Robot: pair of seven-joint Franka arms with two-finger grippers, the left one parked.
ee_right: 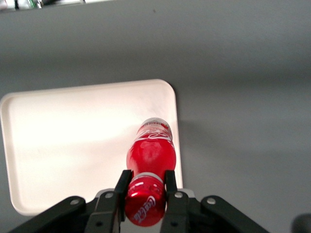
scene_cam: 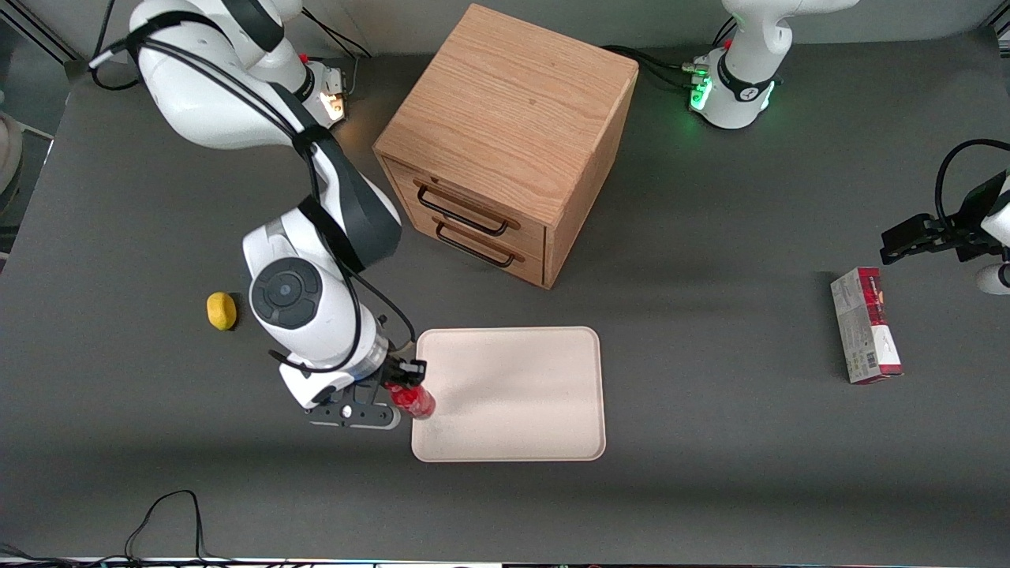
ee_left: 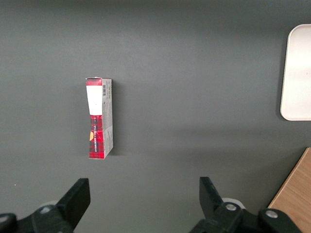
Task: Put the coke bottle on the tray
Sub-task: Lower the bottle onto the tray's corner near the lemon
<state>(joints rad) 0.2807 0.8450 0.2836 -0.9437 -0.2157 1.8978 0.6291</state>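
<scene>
The claw (ee_right: 146, 187) was clenched on the coke bottle (ee_right: 149, 160), gripping it by the red cap, so the bottle hung down from the fingers (ee_right: 122, 183) with its long axis running away from the wrist. In the front view the bottle (scene_cam: 412, 398) sat right at the tray (scene_cam: 521, 410) edge nearest the working arm. Judging by this, the bottle needed carrying further inward over the tray before lowering.
</scene>
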